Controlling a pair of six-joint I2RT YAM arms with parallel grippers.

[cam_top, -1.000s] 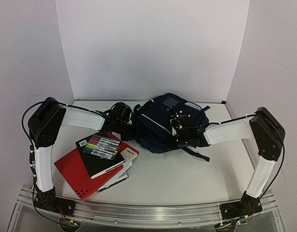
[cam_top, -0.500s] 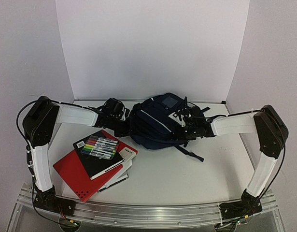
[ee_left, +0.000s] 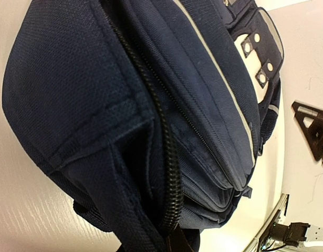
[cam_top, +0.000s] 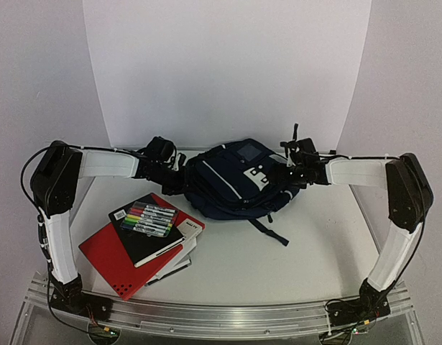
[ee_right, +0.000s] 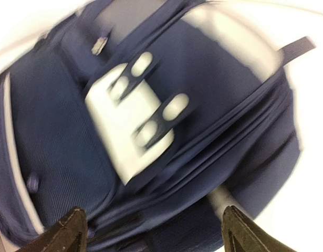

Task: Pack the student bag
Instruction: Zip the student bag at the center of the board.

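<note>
The student bag (cam_top: 231, 183), dark navy with thin white stripes and a white buckle patch (cam_top: 258, 176), lies on its side at the back middle of the table. My left gripper (cam_top: 175, 179) is at the bag's left end, shut on the fabric beside the black zipper (ee_left: 169, 173). In the left wrist view the bag (ee_left: 98, 105) fills most of the frame and the fingers barely show at the bottom edge. My right gripper (cam_top: 293, 161) hovers just over the bag's right end, open. In the blurred right wrist view its fingertips (ee_right: 72, 231) stand wide apart over the bag (ee_right: 56, 157), holding nothing.
A stack lies front left: a marker pack (cam_top: 150, 218) on a black notebook (cam_top: 145, 243), on a red folder (cam_top: 109, 260), with a white book (cam_top: 183, 259) underneath. A black strap (cam_top: 269, 231) trails from the bag toward the front. White walls close the back and sides.
The right gripper has opened, let go of the bag and lifted back to the right. The left arm has drawn the bag back and left, and the bag now lies flatter.
</note>
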